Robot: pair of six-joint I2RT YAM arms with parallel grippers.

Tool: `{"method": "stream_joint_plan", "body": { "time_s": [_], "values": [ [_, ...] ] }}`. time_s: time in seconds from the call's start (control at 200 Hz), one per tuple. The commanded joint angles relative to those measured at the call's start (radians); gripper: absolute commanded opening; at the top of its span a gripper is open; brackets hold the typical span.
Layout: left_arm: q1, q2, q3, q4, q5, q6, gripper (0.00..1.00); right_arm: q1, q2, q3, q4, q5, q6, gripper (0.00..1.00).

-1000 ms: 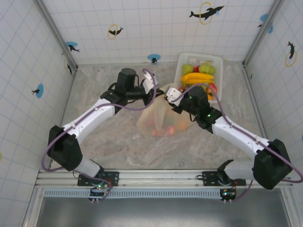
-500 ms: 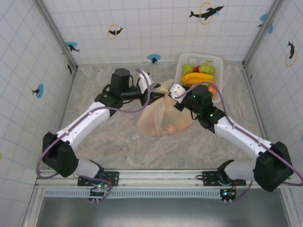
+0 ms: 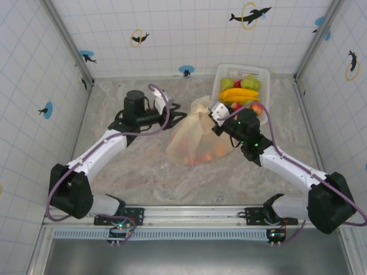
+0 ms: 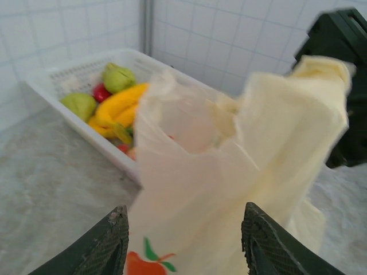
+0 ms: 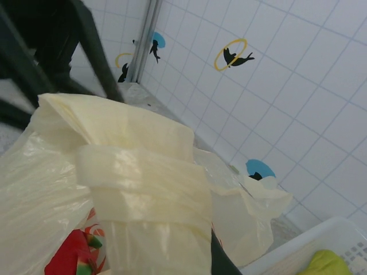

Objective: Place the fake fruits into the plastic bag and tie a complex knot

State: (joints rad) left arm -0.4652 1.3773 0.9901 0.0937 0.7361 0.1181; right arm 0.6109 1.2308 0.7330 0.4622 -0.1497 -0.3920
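The cream-yellow plastic bag (image 3: 195,137) stands mid-table, its handles bunched at the top (image 3: 200,106). Orange and red fake fruits (image 3: 199,157) show through its lower part. My right gripper (image 3: 213,113) is shut on the bunched handles. In the right wrist view a handle band (image 5: 143,172) wraps across them like a loose knot, covering all but one dark finger (image 5: 221,260). My left gripper (image 3: 179,117) is open just left of the bag top. In the left wrist view the bag (image 4: 229,172) lies beyond the spread gripper (image 4: 184,235), nothing gripped.
A white basket (image 3: 219,77) at the back right holds a banana (image 3: 239,93), green pears (image 3: 250,82) and red fruit; it also appears in the left wrist view (image 4: 63,77). Tiled walls close in the marbled table on three sides.
My left gripper opened, let go of the bag top and drew back to the left. My right gripper shut on the handles and shifted slightly right and up.
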Motion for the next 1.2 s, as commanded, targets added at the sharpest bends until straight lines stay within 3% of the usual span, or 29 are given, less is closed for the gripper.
{"method": "stream_joint_plan", "body": {
  "time_s": [0.0, 0.17, 0.455, 0.58, 1.196],
  "values": [
    [-0.068, -0.009, -0.025, 0.017, -0.006, -0.037, 0.51, 0.016, 0.007, -0.029, 0.144, 0.024, 0.063, 0.0],
    [-0.148, 0.006, -0.062, 0.082, -0.102, -0.109, 0.48, 0.037, 0.026, -0.067, 0.248, 0.05, 0.122, 0.0],
    [-0.22, 0.054, -0.083, 0.17, -0.09, -0.178, 0.36, 0.068, 0.069, -0.122, 0.384, 0.094, 0.198, 0.0],
    [-0.242, 0.059, -0.101, 0.212, -0.072, -0.202, 0.36, 0.086, 0.098, -0.14, 0.448, 0.117, 0.225, 0.0],
    [-0.245, 0.063, -0.187, 0.35, -0.091, -0.251, 0.33, 0.121, 0.2, -0.211, 0.838, 0.156, 0.443, 0.0]
  ]
}}
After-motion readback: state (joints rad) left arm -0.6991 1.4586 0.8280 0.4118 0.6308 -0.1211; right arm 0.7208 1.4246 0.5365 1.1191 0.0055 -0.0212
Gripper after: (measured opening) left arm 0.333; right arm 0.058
